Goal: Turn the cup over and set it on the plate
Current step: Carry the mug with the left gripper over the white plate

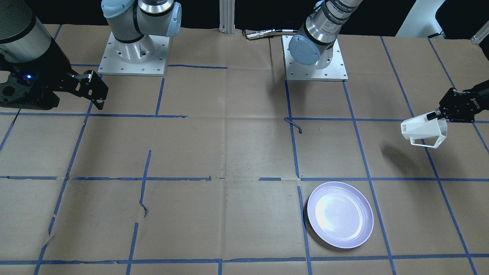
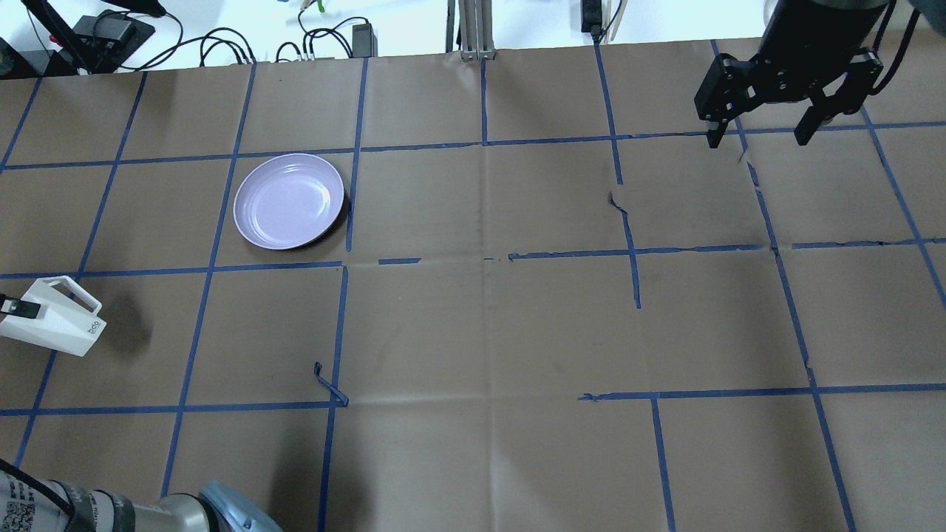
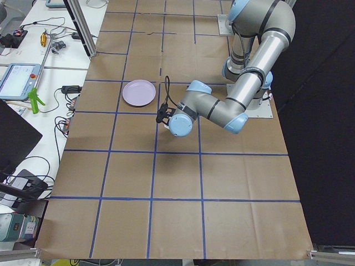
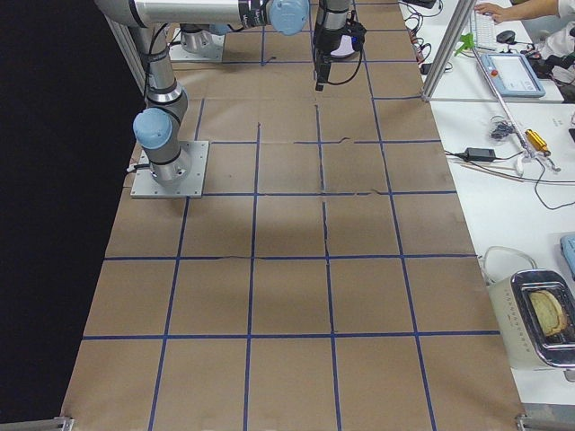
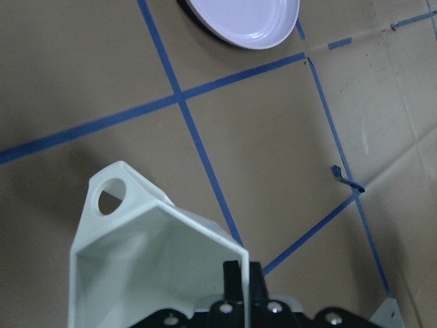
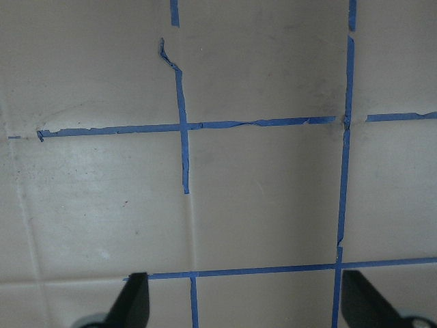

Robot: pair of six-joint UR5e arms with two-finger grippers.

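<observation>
My left gripper (image 1: pixel 435 115) is shut on the rim of the white faceted cup (image 1: pixel 423 130) and holds it on its side above the table, its handle hanging down. The cup also shows at the left edge of the overhead view (image 2: pixel 58 318) and close up in the left wrist view (image 5: pixel 147 260). The pale lavender plate (image 1: pixel 340 214) lies flat on the table, apart from the cup; it shows in the overhead view (image 2: pixel 289 200) and at the top of the left wrist view (image 5: pixel 246 20). My right gripper (image 2: pixel 761 137) is open and empty, hovering at the far right.
The table is covered in brown paper with a grid of blue tape (image 2: pixel 484 258), torn in places. The two arm bases (image 1: pixel 315 57) stand at the robot's edge. Cables and gear (image 2: pixel 222 44) lie beyond the far edge.
</observation>
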